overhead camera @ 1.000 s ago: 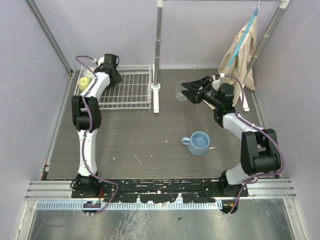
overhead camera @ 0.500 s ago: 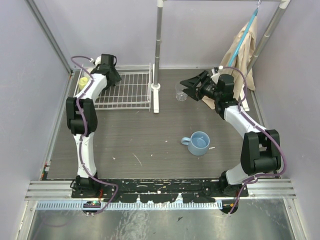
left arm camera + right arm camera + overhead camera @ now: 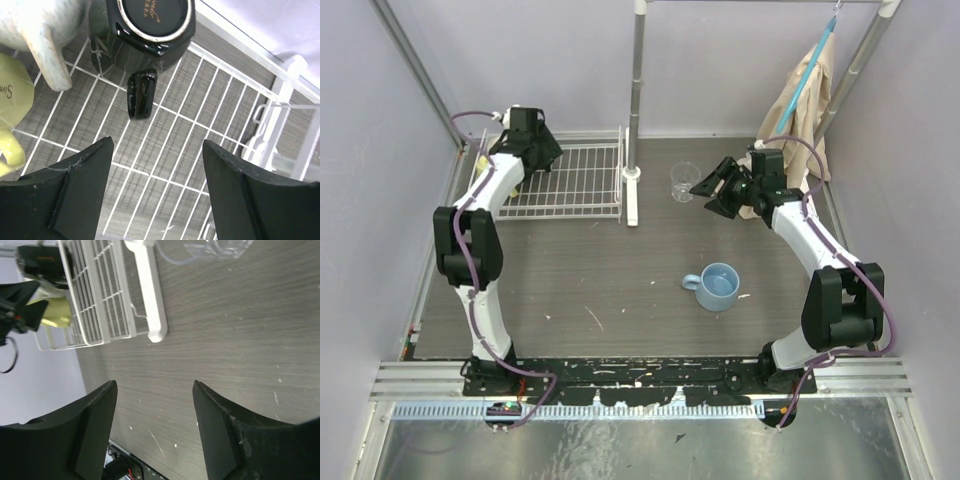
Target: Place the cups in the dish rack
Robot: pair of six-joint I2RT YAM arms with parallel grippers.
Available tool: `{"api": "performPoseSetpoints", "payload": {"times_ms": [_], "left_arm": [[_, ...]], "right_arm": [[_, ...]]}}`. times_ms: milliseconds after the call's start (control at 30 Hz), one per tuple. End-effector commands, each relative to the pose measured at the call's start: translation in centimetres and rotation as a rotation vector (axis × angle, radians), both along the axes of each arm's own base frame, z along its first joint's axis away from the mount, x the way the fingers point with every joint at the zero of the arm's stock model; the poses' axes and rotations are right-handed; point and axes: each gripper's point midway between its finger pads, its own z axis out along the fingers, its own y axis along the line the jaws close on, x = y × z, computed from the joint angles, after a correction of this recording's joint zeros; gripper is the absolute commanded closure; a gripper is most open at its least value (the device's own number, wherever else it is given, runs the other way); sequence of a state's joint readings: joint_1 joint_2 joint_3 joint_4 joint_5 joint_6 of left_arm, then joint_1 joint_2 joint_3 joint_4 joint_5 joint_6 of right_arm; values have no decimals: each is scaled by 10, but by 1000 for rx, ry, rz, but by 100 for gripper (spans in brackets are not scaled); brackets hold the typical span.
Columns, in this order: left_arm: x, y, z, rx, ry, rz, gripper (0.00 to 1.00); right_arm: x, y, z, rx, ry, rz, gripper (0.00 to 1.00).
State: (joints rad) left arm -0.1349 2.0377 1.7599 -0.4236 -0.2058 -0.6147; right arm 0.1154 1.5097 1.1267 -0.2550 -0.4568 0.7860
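The dish rack (image 3: 570,185) fills the 10 o'clock corner of the desk (image 3: 620,270), with the pole base (image 3: 631,195) along its 3 o'clock edge. The left pincer (image 3: 156,165), wide and empty, hangs over bare grid beside the black mug (image 3: 150,35) (gold script unreadable), the cream mug (image 3: 35,20) and the yellow mug (image 3: 15,100) (lettered "Sim", cut off). The right pincer (image 3: 155,385), wide and empty, is near the clear glass (image 3: 683,182) at 1 o'clock, and the light blue mug (image 3: 718,285) stands on open desk at 5 o'clock.

White left arm (image 3: 486,312) and right arm (image 3: 800,226), black at joints; purple cables (image 3: 470,114) alongside; left claw (image 3: 157,145) and right claw (image 3: 154,385) matte black, wedge-shaped.
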Motion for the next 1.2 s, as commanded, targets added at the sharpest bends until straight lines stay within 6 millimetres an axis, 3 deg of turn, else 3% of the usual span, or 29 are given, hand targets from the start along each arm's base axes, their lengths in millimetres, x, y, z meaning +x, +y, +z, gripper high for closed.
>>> {"api": "performPoseSetpoints", "payload": {"times_ms": [0,133,267,333,533,733,967,1167], "left_arm": [[-7,-7,45,-44,-116,-50,20],[-19,-14,67,-63,-162,-104,21],[-27,-33,100,-92,-254,-237,21],[-33,-45,112,-122,-279,-309,21],[-54,-64,132,-179,-322,-419,21],[-70,-70,139,-211,-337,-457,21],[-83,-73,151,-257,-374,-459,21],[-94,-85,166,-293,-401,-524,14]], "right_arm": [[-17,-17,12,-98,43,-31,27],[-37,-19,3,-76,150,-76,18],[-60,-22,4,-22,235,-164,17],[-71,-35,1,-34,303,-277,17],[-106,-66,1,-98,527,-577,21],[-144,-59,-7,-92,772,-643,25],[-167,-56,-35,-24,862,-756,29],[-164,-59,-59,7,842,-808,41]]}}
